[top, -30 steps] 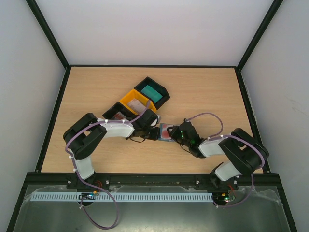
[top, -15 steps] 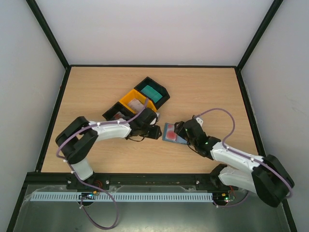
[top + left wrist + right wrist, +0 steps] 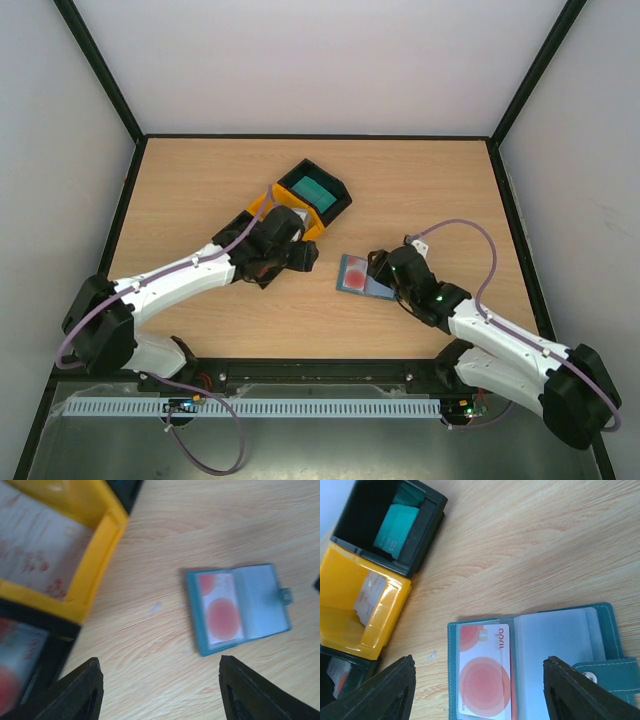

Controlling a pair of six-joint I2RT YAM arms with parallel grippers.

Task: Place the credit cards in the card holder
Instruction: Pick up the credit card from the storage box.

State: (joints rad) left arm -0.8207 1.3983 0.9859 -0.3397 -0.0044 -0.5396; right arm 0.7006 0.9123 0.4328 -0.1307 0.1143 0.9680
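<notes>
Right end effector (image 3: 480, 692), fingers spread and empty, hovers over the open card holder (image 3: 358, 276) lying flat on the surface (image 3: 430, 190), one card (image 3: 485, 672) seated. Left end effector (image 3: 162, 692), likewise spread, hangs nearer the yellow tray (image 3: 102, 555) beyond, where further credit cards (image 3: 40, 550) lie.

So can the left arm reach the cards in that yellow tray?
Probably yes: the left gripper hangs open close by the yellow tray, and nothing covers the credit cards lying inside.
</notes>
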